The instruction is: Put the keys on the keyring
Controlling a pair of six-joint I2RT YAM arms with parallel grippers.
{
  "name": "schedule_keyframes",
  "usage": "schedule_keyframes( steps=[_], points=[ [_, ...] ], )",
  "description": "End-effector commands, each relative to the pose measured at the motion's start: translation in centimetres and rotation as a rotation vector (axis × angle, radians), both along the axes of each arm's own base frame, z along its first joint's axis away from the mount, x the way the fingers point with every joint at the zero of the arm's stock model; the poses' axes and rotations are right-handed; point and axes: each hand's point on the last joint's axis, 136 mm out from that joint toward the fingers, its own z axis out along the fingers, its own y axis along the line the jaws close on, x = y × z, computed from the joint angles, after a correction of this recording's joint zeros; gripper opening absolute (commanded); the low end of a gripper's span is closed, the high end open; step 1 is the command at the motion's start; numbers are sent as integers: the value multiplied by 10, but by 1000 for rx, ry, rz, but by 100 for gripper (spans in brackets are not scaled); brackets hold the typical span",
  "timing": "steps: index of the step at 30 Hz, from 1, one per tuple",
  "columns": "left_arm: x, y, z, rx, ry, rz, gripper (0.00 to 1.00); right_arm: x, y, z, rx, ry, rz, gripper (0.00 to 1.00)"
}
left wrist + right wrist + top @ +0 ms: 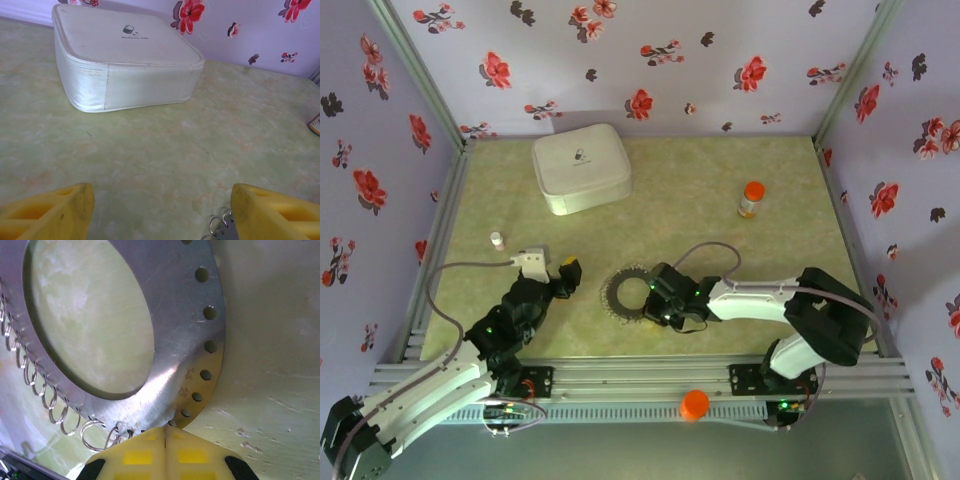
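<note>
Right pincer (165, 440) closed tight at the rim of one keyring (175, 330); left pincer (162, 202) gapes wide.

Grey keyring (185, 340), white box (130, 55), mottled green table (175, 150), seemingly orange-capped bottle (751, 199)

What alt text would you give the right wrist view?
A flat grey metal keyring with a wide hole lies on a green table, small wire loops along its rim. The right gripper is shut at its near edge.

Both the left gripper (162, 210) and right gripper (165, 442) are fitted with yellow finger pads (192, 455); behind each, black wrists (525, 305), white links (750, 298) and grey cables (710, 245) are seen.
</note>
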Motion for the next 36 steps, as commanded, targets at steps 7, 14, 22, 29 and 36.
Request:
schedule_keyframes(
  steps=[7,14,22,29,36],
  points=[
    [0,3,-1,1,2,6,72,3,-25,14,-190,-76,135,0],
    [-1,4,-3,14,8,6,72,0,-53,24,-388,-118,363,0],
    [-1,4,-4,25,15,5,72,-1,-52,15,-428,-107,465,0],
    [0,4,-3,33,12,7,73,-8,-43,5,-415,-78,510,0],
    [0,3,-4,41,11,4,73,-13,-40,2,-395,-53,514,15]
  ],
)
